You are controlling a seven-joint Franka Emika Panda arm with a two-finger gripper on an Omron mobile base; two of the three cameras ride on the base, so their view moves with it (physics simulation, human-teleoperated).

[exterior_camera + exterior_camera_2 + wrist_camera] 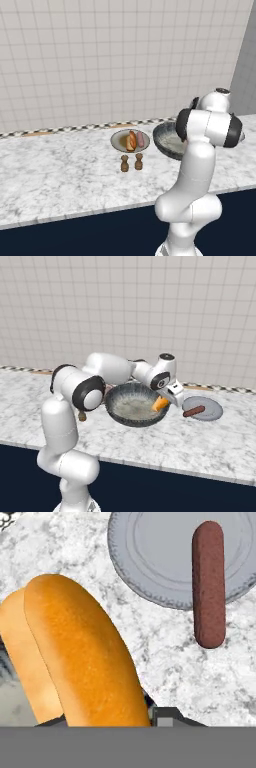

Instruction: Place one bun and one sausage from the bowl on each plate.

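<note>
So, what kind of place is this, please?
Most likely a kitchen: a marble-patterned counter runs along a tiled wall, and on it stand plates of food and two small brown shakers.

No text, label, brand, number or sign can be read anywhere in these pictures.
</note>
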